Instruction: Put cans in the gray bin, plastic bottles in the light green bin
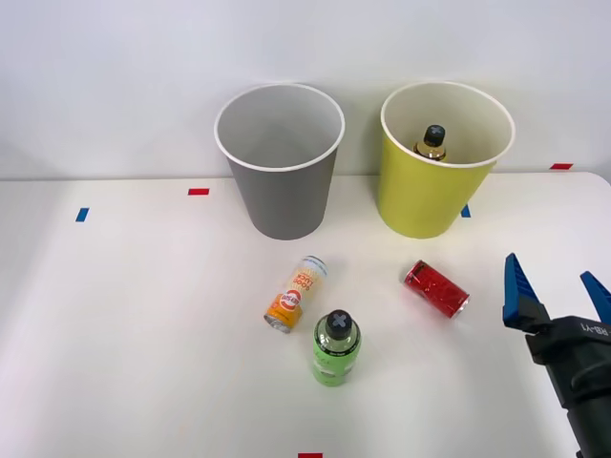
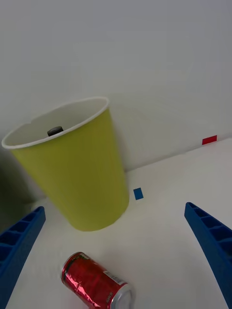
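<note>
The gray bin and the light green bin stand at the back of the table. Inside the light green bin a yellow bottle with a black cap stands upright; its cap peeks over the rim. A shiny red can lies on its side in front of that bin, and in the wrist view the red can lies just ahead of my fingers. An orange-and-white can lies in the middle. A green bottle stands beside it. My right gripper is open, right of the red can.
Small red tape marks and blue tape marks dot the white table. A blue mark sits by the green bin's base and a red one near the wall. The wall rises right behind the bins.
</note>
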